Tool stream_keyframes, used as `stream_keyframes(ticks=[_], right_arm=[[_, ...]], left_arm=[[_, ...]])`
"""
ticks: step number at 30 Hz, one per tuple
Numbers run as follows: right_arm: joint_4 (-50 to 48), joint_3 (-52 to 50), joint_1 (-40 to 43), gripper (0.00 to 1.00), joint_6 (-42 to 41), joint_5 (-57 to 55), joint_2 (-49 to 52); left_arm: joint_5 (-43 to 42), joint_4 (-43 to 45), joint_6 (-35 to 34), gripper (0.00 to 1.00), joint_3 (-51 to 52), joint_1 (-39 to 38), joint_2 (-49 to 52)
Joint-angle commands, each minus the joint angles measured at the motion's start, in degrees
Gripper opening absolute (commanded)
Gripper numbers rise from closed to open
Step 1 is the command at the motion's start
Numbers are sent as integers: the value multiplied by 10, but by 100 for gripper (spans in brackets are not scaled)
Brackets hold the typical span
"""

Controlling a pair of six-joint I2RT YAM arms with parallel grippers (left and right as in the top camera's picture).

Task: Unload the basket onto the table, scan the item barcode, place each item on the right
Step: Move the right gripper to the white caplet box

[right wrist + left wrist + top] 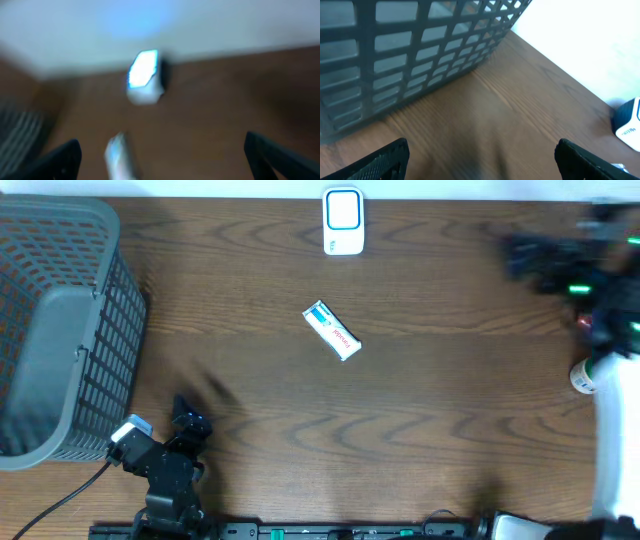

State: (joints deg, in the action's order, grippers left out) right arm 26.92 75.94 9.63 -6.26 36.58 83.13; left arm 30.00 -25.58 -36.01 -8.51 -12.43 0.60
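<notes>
**Left fingers** (384,161), at the lower corners of the left wrist view: spread wide, nothing between them. **Left gripper** (482,167) hangs over bare table (510,115). The basket (420,55) is just ahead and to its left; the scanner (626,125) is far off to its right front.

**Right gripper** (165,167): fingers likewise at the frame's corners, jaws spread, empty. The view is smeared, so fine detail is lost.

**Box** (120,156) lies flat on the table ahead of the right gripper, left of the gap between its fingers. The scanner stands beyond the box, further ahead. Box and scanner are well apart, and neither gripper touches the box.

**Judged state:** no scan is possible yet, as the box is ungrasped.

**Risks:**
- (a) The box looks skewed to the right gripper's closing line, so closing may catch a corner and spin or push it rather than grip it.
- (b) It lies low and flat, so the fingers may scrape the table or skid over its top.
- (c) Which face carries the barcode cannot be told, so it may be shown to the scanner wrong side on.
</notes>
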Motion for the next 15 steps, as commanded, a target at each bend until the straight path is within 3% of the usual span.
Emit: stream_keyframes(ticks=[1, 5, 12, 13, 15], right_arm=[[29, -4, -113, 99, 99, -27, 57], [25, -4, -220, 97, 100, -112, 136], [-40, -4, -336, 7, 41, -226, 232], [-54, -4, -343, 1, 26, -254, 241], [-84, -4, -355, 1, 8, -307, 261]], left_arm=[[2, -16, 2, 94, 8, 1, -3], [2, -16, 2, 93, 8, 1, -3], [3, -16, 2, 93, 8, 1, -3], [2, -16, 2, 94, 8, 1, -3], [3, -16, 2, 93, 8, 1, -3]])
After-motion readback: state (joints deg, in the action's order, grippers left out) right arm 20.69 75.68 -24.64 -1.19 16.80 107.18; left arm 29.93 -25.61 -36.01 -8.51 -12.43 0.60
